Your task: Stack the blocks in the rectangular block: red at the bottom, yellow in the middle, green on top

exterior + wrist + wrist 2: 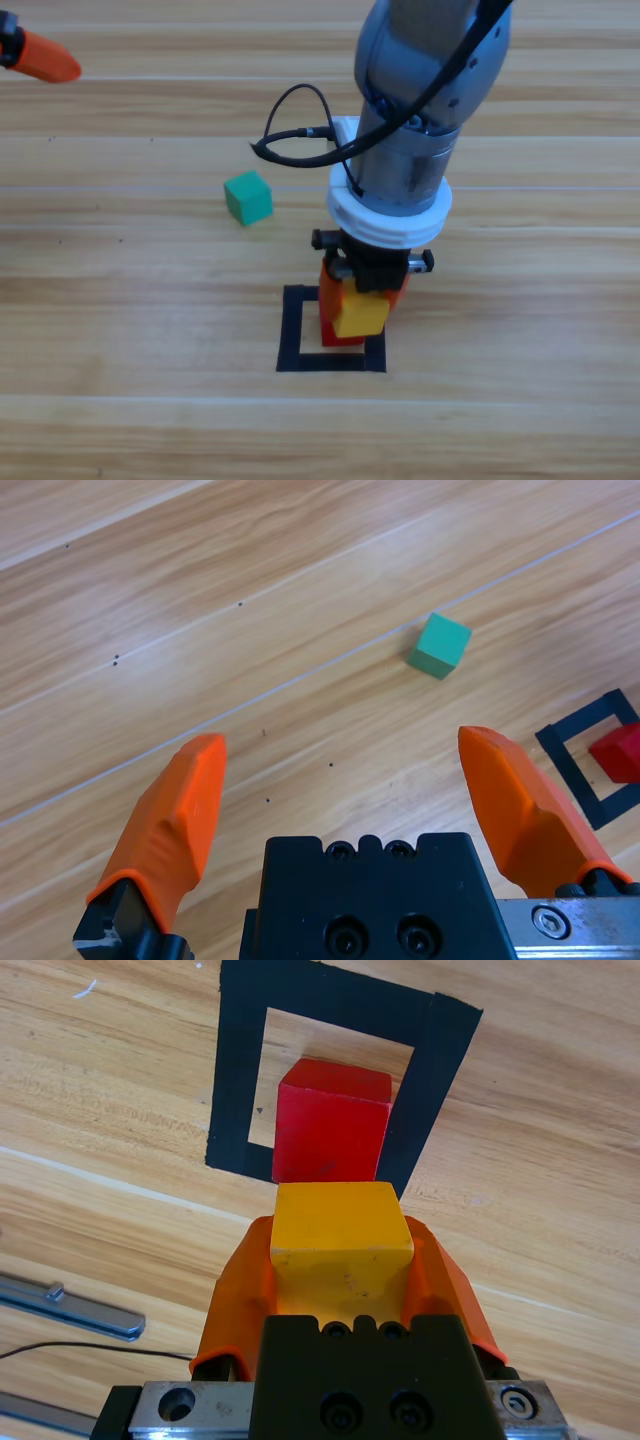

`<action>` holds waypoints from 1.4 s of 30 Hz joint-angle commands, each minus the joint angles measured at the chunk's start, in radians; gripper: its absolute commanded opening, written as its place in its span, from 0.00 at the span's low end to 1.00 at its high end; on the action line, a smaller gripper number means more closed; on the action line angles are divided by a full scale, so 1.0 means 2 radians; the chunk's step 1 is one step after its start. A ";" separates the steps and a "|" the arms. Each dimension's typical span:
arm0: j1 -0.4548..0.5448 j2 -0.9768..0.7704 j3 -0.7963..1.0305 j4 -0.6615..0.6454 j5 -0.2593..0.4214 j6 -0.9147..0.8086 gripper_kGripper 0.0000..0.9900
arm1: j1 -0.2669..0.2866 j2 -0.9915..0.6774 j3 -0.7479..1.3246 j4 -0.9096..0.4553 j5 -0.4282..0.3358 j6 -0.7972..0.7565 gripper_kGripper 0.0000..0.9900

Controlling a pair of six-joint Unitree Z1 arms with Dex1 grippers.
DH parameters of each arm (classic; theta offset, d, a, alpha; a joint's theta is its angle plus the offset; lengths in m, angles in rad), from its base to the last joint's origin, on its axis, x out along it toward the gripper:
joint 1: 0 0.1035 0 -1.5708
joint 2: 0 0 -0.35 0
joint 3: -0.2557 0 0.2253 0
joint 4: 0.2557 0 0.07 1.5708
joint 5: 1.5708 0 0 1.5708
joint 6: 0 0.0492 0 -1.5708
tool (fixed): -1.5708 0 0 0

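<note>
My right tool [340, 1260] grips the yellow cube [340, 1235] just above the red cube [330, 1130] inside the tape square [235, 1080]; my left tool [350, 780] waits open.

right end effector [362, 300] clamped, pointing down | left end effector [345, 780] spread, idle top-left

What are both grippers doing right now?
Left gripper: open, empty, waiting at the table's edge.
Right gripper: shut on the yellow cube, above the red cube.
</note>
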 commanded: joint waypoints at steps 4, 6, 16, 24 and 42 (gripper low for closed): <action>0.015 -0.008 0.033 -0.010 -0.033 -0.005 1.00 | 0.016 0.028 -0.042 0.026 -0.053 -0.009 0.16; 0.015 -0.008 0.041 -0.016 -0.035 -0.007 1.00 | 0.019 0.028 -0.045 0.027 -0.064 -0.014 0.16; 0.015 -0.004 0.050 -0.025 -0.060 -0.020 1.00 | 0.039 0.046 -0.061 0.027 -0.070 -0.018 0.16; 0.015 0.005 0.064 -0.040 -0.061 -0.029 1.00 | 0.046 0.058 -0.062 0.027 -0.071 -0.016 0.16; 0.015 0.006 0.082 -0.062 -0.063 -0.037 1.00 | 0.046 0.074 -0.071 0.027 -0.088 -0.013 0.17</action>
